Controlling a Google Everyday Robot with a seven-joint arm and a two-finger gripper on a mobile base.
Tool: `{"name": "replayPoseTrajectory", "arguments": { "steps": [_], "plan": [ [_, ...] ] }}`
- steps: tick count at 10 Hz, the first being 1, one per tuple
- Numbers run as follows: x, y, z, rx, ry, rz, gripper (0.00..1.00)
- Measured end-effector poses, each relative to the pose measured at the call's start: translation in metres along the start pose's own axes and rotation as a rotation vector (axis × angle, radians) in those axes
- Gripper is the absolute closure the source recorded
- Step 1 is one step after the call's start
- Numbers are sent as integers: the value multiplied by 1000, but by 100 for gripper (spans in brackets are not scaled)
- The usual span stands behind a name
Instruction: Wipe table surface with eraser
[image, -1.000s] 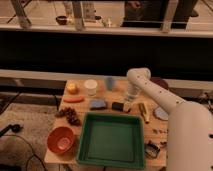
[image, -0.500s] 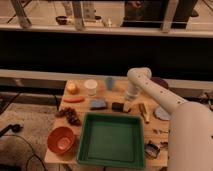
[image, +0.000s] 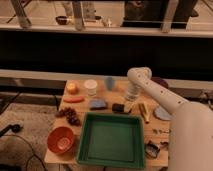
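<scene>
Eraser (image: 118, 107) lies on the table (image: 116, 95) between the blue pad (image: 98, 104) and my gripper (image: 128, 106), just beyond the tray (image: 111, 139); whether it grips, I cannot tell

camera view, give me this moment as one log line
eraser: on table, right of blue pad, behind green tray | gripper: low at its right end | grasp: cannot tell

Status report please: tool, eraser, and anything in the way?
Tool beside eraser, contact unclear. Eraser flat on table surface, between blue pad and banana. Green tray close in front, crowds the wiping path.
</scene>
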Motion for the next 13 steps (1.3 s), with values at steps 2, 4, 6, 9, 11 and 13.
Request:
{"name": "replayPoseTrajectory", "arguments": {
  "steps": [2, 4, 6, 9, 11, 13],
  "plan": [
    [9, -2, -1, 6, 10, 19, 100],
    [24, -7, -2, 18, 21, 48, 100],
    [29, -13, -2, 29, 24, 62, 100],
    [27, -39, 1, 57, 17, 69, 100],
    [16, -46, 3, 61, 12, 51, 100],
    [6, -50, 3, 73, 1, 35, 100]
  ]
}}
